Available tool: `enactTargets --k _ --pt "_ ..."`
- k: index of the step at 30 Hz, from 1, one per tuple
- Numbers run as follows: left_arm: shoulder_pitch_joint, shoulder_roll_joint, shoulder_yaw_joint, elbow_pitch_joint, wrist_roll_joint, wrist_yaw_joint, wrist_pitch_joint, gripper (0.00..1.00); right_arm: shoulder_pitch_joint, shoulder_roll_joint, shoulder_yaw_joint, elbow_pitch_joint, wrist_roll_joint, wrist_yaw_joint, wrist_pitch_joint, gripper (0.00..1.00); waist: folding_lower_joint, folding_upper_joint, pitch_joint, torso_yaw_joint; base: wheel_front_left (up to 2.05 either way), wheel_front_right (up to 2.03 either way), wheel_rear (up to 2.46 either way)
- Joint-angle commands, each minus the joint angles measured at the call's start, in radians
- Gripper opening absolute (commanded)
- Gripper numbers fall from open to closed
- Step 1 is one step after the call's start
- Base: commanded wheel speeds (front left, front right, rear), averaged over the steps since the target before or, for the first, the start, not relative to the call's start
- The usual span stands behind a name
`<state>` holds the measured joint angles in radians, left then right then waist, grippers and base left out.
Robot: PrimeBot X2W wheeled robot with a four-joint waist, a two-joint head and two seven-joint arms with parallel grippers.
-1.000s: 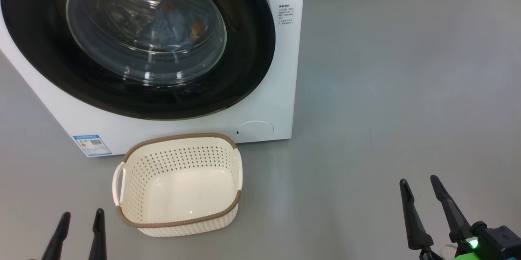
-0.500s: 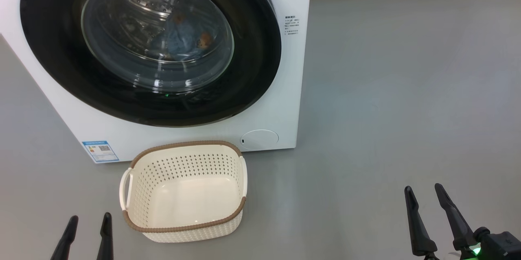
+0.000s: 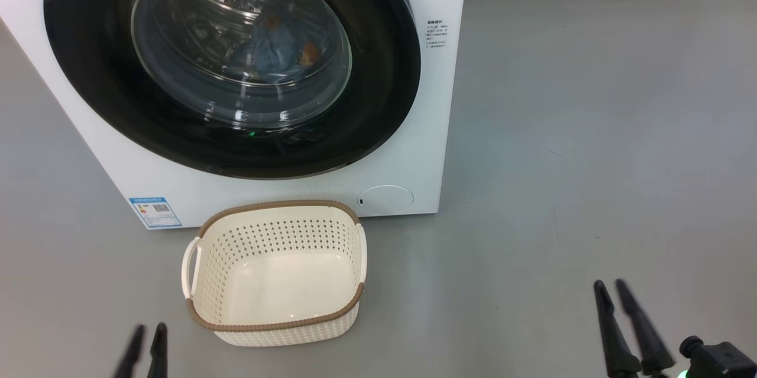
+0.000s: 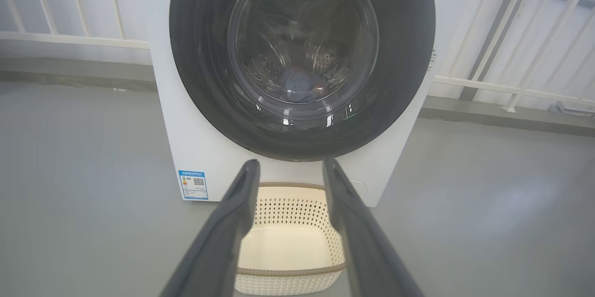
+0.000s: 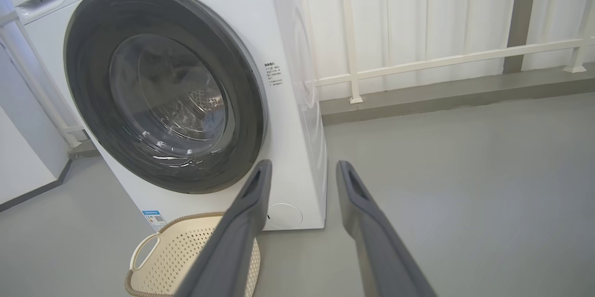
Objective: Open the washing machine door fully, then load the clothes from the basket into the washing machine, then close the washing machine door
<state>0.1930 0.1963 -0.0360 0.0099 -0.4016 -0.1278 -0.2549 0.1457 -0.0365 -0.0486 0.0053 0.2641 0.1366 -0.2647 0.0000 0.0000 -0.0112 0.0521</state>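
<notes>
Grey floor (image 3: pixel 562 129), basket (image 3: pixel 284 335) just ahead of left claw (image 3: pixel 149 330), well apart from right claw (image 3: pixel 609 284), both parted, empty.

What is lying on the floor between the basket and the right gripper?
Nothing. In the head view, only bare grey floor stretches from the basket to the right gripper.

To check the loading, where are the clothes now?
In the head view, the clothes lie inside the washing machine, behind the glass of its shut door, above the empty basket.
</notes>
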Motion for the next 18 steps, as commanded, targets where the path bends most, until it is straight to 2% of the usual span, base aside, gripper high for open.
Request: enactTargets --k 1,8,12,18 --pt "0.000 0.000 0.000 0.001 0.000 0.000 0.000 0.00 0.000 0.000 0.000 0.000 0.000 0.000 0.000 0.00 0.0000 0.0000 0.000 0.000 0.00 0.00 0.00" --pt "-0.012 -0.008 0.002 0.013 -0.068 0.001 0.016 0.00 -0.010 -0.004 0.003 0.013 0.077 0.000 0.015 0.00 0.0022 0.0000 -0.001 -0.003 0.00 0.00 0.00" --pt "-0.022 -0.011 0.005 0.021 -0.109 0.001 0.026 0.00 -0.019 -0.008 0.005 0.022 0.123 -0.001 0.024 0.00 0.0003 0.0000 0.000 -0.004 0.00 0.00 0.00" --pt "-0.038 -0.016 0.009 0.035 -0.170 0.000 0.041 0.00 -0.032 -0.012 0.006 0.035 0.192 -0.001 0.039 0.00 0.0000 0.0000 0.002 -0.007 0.00 0.00 0.00"
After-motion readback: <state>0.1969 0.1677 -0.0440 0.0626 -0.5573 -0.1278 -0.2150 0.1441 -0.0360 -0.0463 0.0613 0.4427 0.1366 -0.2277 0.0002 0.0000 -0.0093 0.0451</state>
